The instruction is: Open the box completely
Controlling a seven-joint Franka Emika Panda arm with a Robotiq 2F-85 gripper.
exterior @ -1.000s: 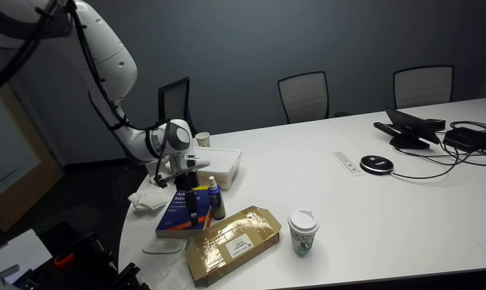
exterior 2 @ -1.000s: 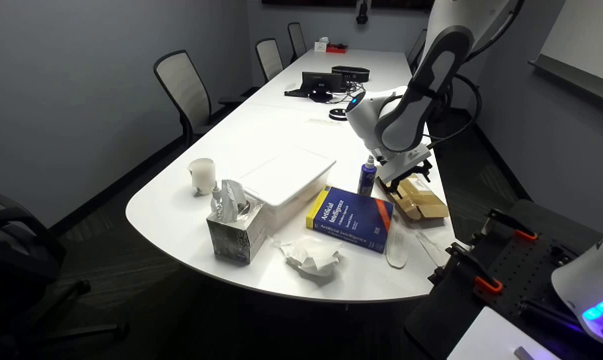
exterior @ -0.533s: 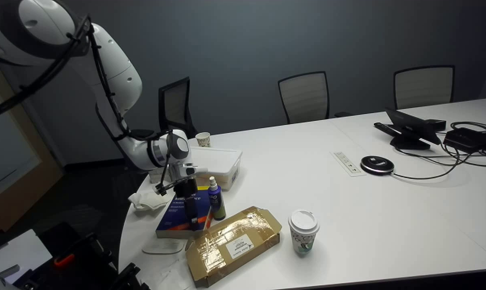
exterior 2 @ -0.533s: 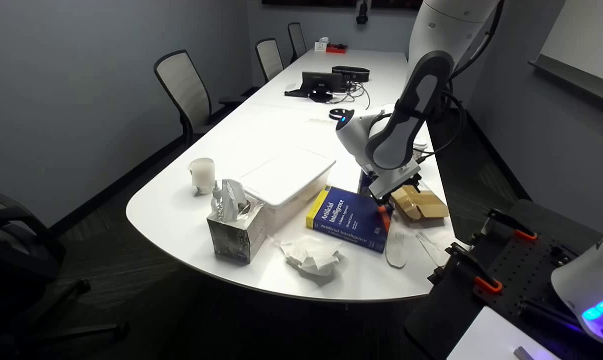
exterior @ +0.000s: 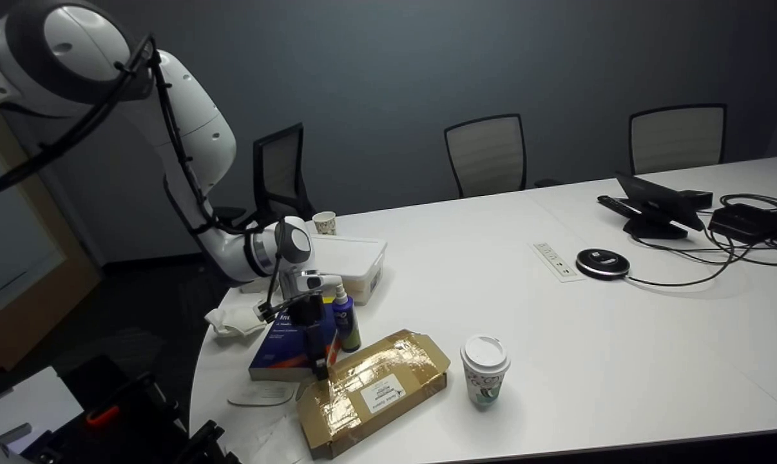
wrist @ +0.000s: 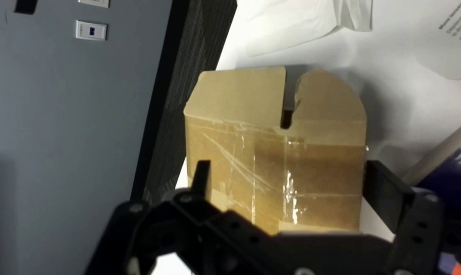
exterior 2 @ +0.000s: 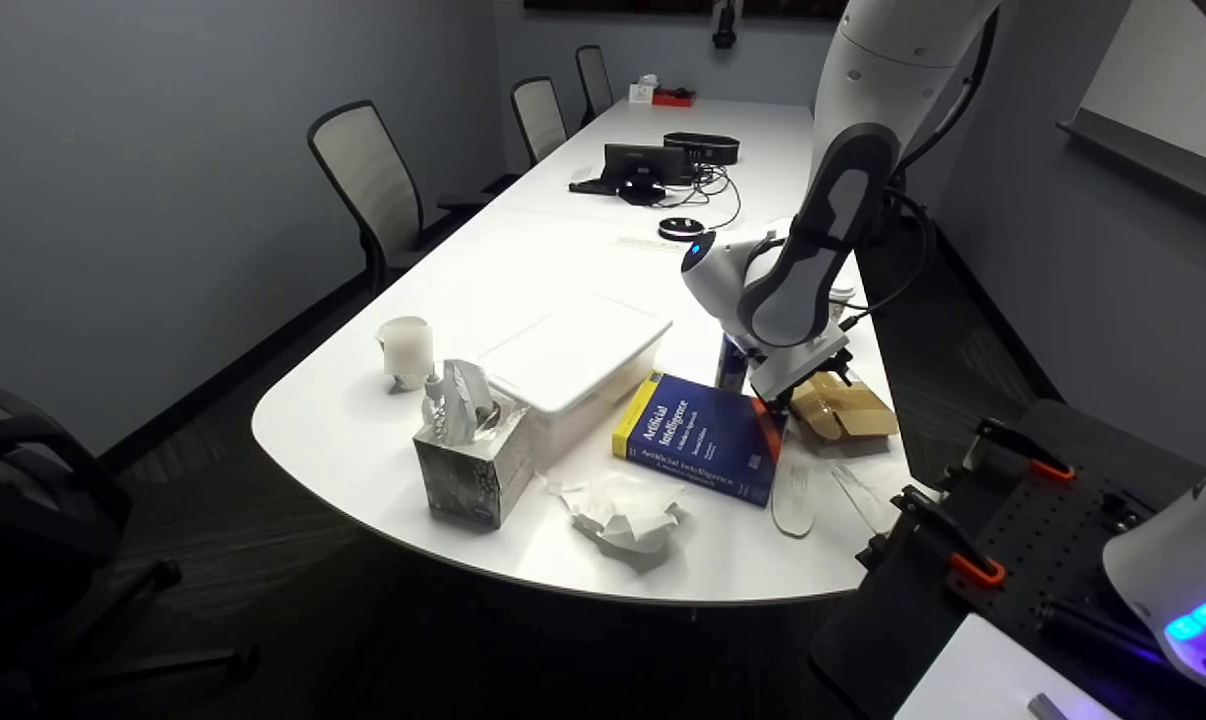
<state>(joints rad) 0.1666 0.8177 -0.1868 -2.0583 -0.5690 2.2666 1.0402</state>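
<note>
The tan-brown cardboard box [exterior: 356,380] lies on the table with its pale label [exterior: 383,393] facing up. It also shows in an exterior view [exterior 2: 848,408], partly behind the arm. In the wrist view the box [wrist: 322,172] has a taped top, and two end flaps [wrist: 242,93] stick out with a slot between them. My gripper [wrist: 288,162] is open, its fingers [wrist: 385,194] apart on either side of the box's width. In an exterior view the gripper [exterior: 321,372] is low at the box's edge beside the book. Contact with the box cannot be told.
A dark blue book [exterior 2: 703,430] lies next to the box. A spray bottle [exterior: 346,322] stands behind it and a lidded paper cup [exterior: 484,370] to its right. A white-lidded container [exterior 2: 573,350], tissue box [exterior 2: 473,460] and crumpled tissue [exterior 2: 623,510] are farther along.
My gripper has come lower; it first shifted toward the book, then back toward the box's edge. The box and the other objects have not visibly moved.
</note>
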